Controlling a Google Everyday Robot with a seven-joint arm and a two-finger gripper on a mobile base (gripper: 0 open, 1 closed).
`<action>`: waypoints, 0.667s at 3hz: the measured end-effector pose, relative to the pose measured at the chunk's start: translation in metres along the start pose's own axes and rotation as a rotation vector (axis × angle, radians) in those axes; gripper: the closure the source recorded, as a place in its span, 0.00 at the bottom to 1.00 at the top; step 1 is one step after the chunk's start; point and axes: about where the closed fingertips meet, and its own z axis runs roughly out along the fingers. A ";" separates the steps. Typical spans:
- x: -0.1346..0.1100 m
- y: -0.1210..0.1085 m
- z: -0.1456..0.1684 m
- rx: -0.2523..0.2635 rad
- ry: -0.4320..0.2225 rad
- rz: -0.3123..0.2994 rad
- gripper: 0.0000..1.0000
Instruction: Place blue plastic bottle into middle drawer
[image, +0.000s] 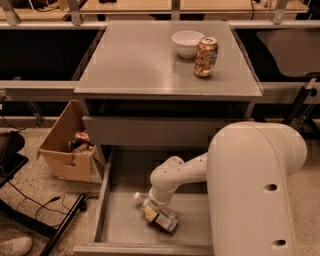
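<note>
The middle drawer (122, 227) is pulled out at the bottom of the grey cabinet, showing its flat grey floor and low side walls. The blue plastic bottle (162, 218) lies on its side on the drawer floor, with its white cap pointing to the upper left. My gripper (151, 209) reaches down into the drawer from the white arm and sits right on the bottle, covering its middle. The arm's large white housing hides the drawer's right part.
A gold-brown drink can (206, 57) and a white bowl (187, 43) stand on the cabinet top (140, 65). A closed drawer front (145, 131) sits above the open drawer. An open cardboard box (70, 150) stands on the floor to the left, beside black chair legs (55, 230).
</note>
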 end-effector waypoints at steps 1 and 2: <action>0.000 0.000 0.000 0.000 0.000 0.000 0.00; 0.000 0.000 0.000 0.000 0.000 0.000 0.00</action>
